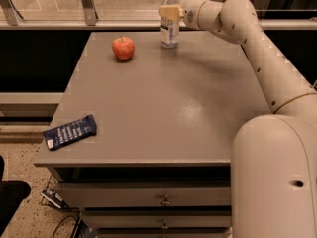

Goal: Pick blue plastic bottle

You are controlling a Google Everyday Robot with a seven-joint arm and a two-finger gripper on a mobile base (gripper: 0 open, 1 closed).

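Observation:
The blue plastic bottle [170, 33] is a small clear bottle with a white cap and a white label. It stands upright at the far edge of the grey table [163, 113], right of a red apple [123, 48]. My gripper [169, 13] reaches in from the right at the height of the bottle's upper body, and its beige tip lies against the bottle's front. The bottle's base rests on the table top.
A flat dark-blue snack wrapper [70, 131] lies at the table's near left corner. A railing and glass wall [89, 4] run right behind the table. My arm [262, 53] crosses above the table's right side. Drawers [163, 200] are below the front edge.

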